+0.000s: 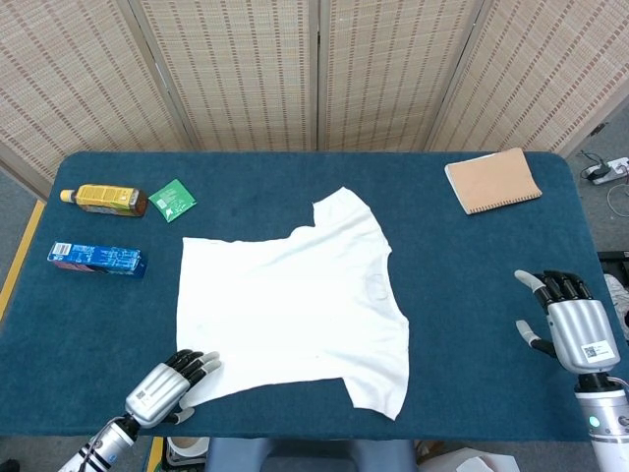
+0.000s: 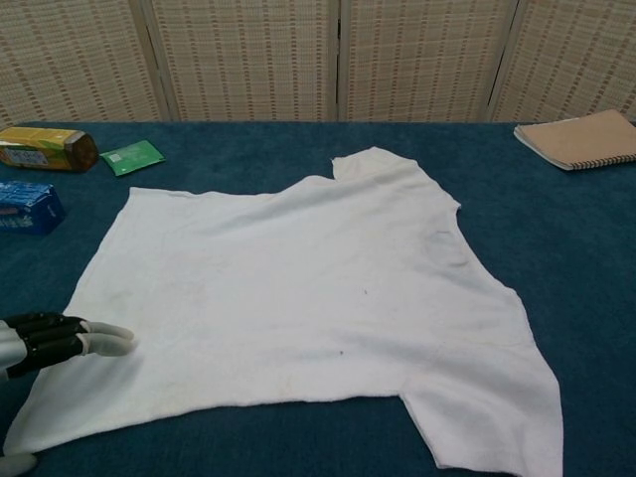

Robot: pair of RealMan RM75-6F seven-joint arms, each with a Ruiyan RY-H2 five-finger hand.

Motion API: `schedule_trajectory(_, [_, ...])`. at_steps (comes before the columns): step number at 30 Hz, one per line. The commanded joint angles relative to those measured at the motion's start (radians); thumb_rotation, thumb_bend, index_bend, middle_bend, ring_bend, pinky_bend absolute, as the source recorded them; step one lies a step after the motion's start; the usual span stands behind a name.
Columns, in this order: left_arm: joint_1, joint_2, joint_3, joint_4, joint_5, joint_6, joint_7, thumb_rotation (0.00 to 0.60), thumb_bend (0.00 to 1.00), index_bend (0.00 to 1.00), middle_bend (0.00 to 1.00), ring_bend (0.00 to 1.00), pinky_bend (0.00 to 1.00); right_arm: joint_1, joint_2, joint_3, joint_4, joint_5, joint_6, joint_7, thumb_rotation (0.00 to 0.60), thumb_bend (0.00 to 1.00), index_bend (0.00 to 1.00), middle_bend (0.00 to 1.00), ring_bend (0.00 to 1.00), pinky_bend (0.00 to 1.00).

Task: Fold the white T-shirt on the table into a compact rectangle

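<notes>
The white T-shirt (image 1: pixel 295 307) (image 2: pixel 298 298) lies spread flat in the middle of the blue table, one sleeve toward the far side and one toward the near right. My left hand (image 1: pixel 167 389) (image 2: pixel 45 340) is at the shirt's near left corner, fingers stretched over the hem with the thumb apart below; I cannot tell whether it touches the cloth. My right hand (image 1: pixel 565 320) hovers open over bare table well to the right of the shirt, fingers apart and holding nothing.
A yellow bottle (image 1: pixel 103 200), a green packet (image 1: pixel 173 200) and a blue box (image 1: pixel 97 260) lie at the far left. A brown notebook (image 1: pixel 491 180) sits at the far right corner. The table's near edge (image 1: pixel 295 436) runs just below the shirt.
</notes>
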Motion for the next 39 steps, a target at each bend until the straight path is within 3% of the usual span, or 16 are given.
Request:
schedule_trajectory(1, [-0.001,-0.005,-0.001,0.003,-0.005,0.000,0.001,0.600,0.24,0.14,0.12,0.12,0.12,-0.001,0.000,0.000,0.000,0.000,0.002,0.001,0.600,0.23,0.23,0.30,0.19,0.19])
schedule_trajectory(19, [0.003,-0.046,-0.022,0.065,-0.029,0.056,-0.017,0.600,0.25,0.34,0.13,0.14,0.12,-0.003,-0.005,-0.003,0.008,0.009,0.001,0.008,0.600,0.23,0.23,0.30,0.21,0.20])
schedule_trajectory(29, [-0.008,-0.064,-0.020,0.095,-0.022,0.070,-0.056,0.600,0.41,0.53,0.17,0.19,0.12,-0.004,-0.005,-0.004,0.010,0.014,-0.002,0.010,0.600,0.23,0.23,0.30,0.22,0.22])
schedule_trajectory(39, [-0.013,-0.069,-0.016,0.106,-0.027,0.074,-0.063,0.600,0.52,0.62,0.21,0.22,0.12,-0.001,-0.002,-0.004,0.008,0.012,-0.004,0.010,0.600,0.23,0.23,0.30,0.22,0.22])
